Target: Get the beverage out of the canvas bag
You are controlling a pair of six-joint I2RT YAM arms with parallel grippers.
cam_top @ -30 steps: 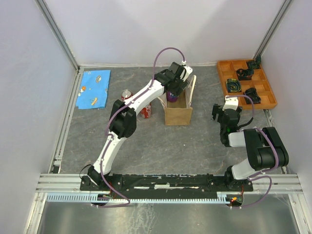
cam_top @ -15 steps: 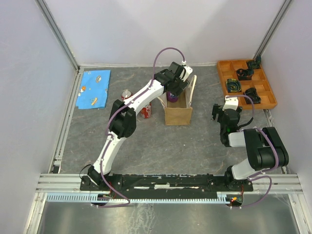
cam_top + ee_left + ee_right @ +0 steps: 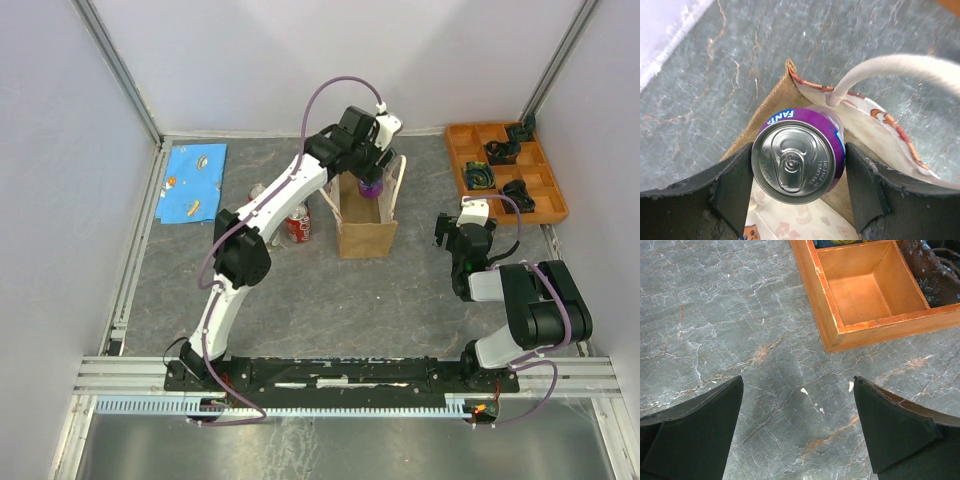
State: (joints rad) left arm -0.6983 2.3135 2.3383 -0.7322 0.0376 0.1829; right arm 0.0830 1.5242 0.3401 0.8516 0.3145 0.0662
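L gripper (image 3: 798,186) clamps purple Fanta can (image 3: 797,160) over canvas bag (image 3: 365,238) mouth. Lift straight up w/o snagging handle (image 3: 890,67). R gripper (image 3: 797,426) sits wide, empty.

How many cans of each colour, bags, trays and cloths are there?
purple cans: 2, one mostly hidden
red cans: 2, one half hidden
canvas bag: 1
orange tray: 1
blue cloth: 1
Total: 7

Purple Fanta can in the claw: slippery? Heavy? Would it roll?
Smooth metal, the purple Fanta can could slip in the left gripper. Tab looks unopened, so probably full and heavy. On its side it would likely roll.
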